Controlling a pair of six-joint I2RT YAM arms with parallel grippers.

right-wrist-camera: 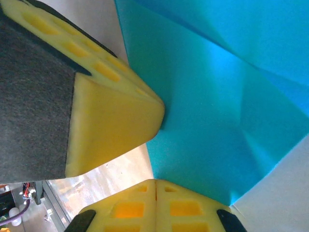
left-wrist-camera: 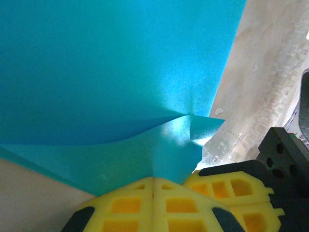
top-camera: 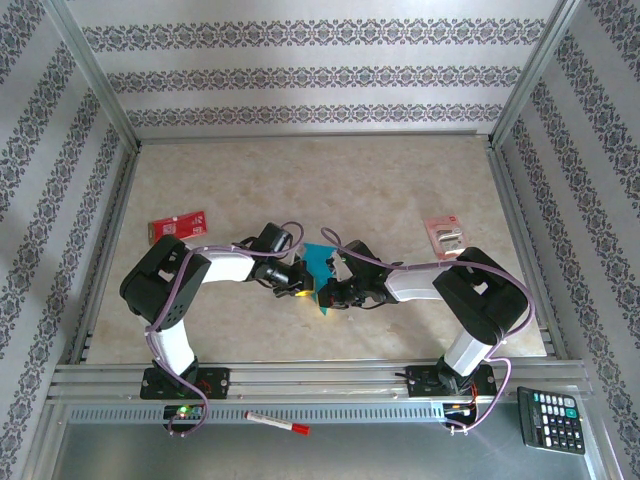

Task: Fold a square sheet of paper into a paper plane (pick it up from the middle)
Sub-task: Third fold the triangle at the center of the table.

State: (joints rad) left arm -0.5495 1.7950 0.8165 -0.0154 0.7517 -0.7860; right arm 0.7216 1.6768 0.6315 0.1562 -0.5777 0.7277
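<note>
The left claw [left-wrist-camera: 153,182] has its yellow fingers pressed together, pinching the lower edge of the square sheet of paper [left-wrist-camera: 111,72]. The right claw [right-wrist-camera: 155,183] is likewise pressed together, and the sheet [right-wrist-camera: 217,96] appears to enter its seam, so we judge that it pinches the same edge.

In the overhead view, the left claw [top-camera: 298,290] and right claw [top-camera: 336,292] meet nose to nose near the middle of the table. The sheet [top-camera: 320,263] stands between them as a creased, partly folded shape. Its long axis runs roughly from the near edge toward the far edge. From both claws the paper extends upward and away, toward the far edge. Neither arm is nearer, since both hold it at adjacent points.

The coming fold turns on this closeness. In the left wrist view, the right claw's fingers [left-wrist-camera: 227,186] sit just beside the left claw's own. We judge that each claw is the main obstacle to the other and that either must release before a crease can be pressed.

Other items lie well apart from the work:
- a red-and-white card [top-camera: 177,226] toward the left edge
- a pink packet [top-camera: 443,235] toward the right edge
- a red marker [top-camera: 278,423] and a calculator [top-camera: 551,420] on the rail shelf below the near edge
</note>
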